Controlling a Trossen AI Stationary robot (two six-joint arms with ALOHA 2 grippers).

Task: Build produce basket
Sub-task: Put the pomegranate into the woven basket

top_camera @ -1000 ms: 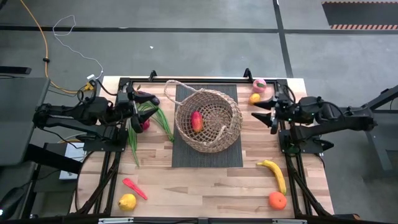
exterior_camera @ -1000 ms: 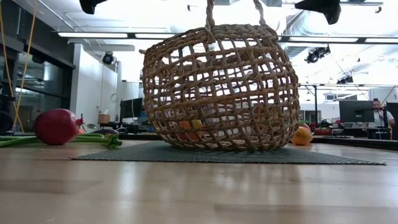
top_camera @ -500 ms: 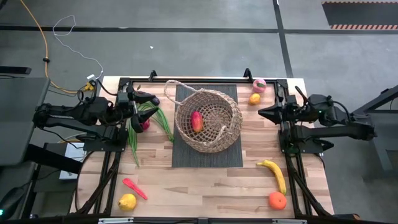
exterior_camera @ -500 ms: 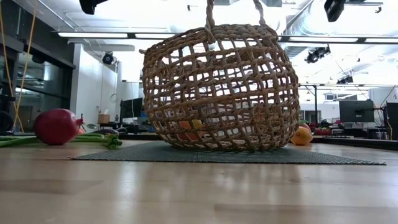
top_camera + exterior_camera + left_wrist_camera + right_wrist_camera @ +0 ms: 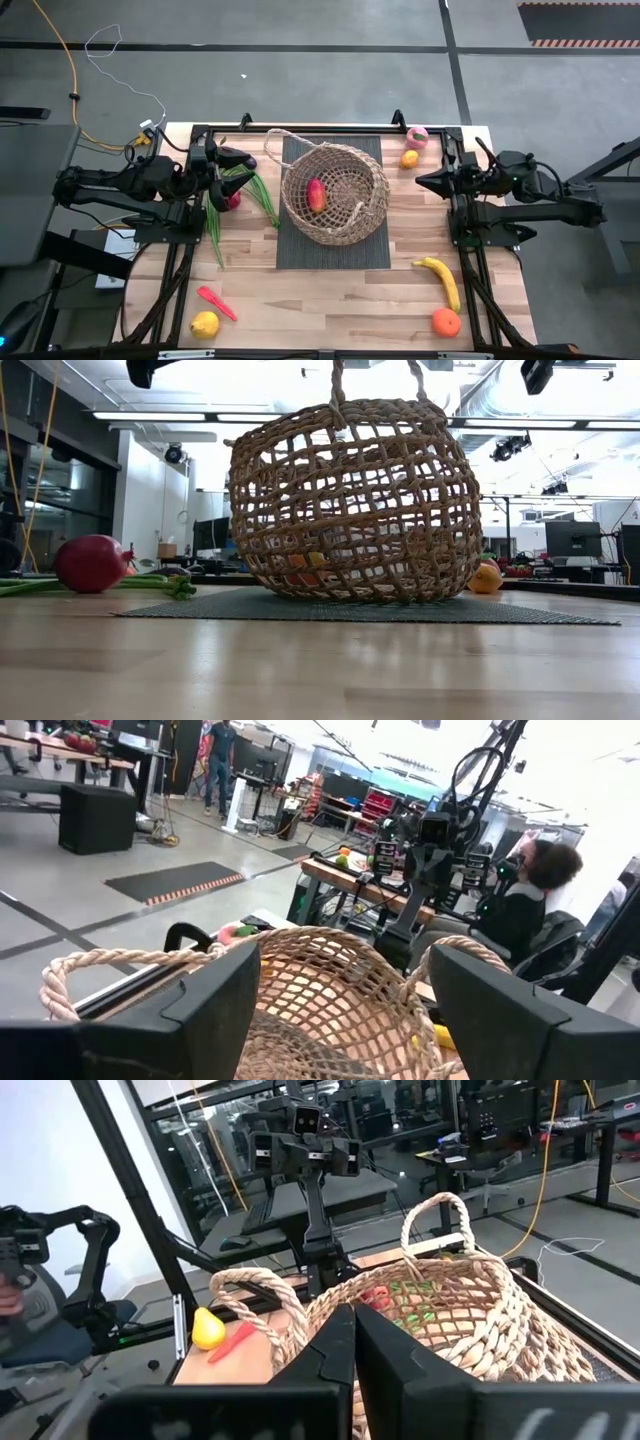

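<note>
The round wicker basket stands upright on a dark mat at the table's middle, with a red-and-orange fruit lying in it. My left gripper hangs open and level left of the basket, above the green bean stalks and a dark red round fruit. My right gripper is shut on nothing, level, right of the basket and pointing at it. In the wrist views my left gripper and my right gripper both face the basket's rim.
A pink fruit and a small orange-yellow one lie at the far right. A banana and an orange lie near right. A lemon and a red pepper lie near left. A seated person shows beyond the table.
My right gripper has shut with nothing between its fingers. It has turned so that it points straight toward the basket. The basket and the produce have stayed in place.
</note>
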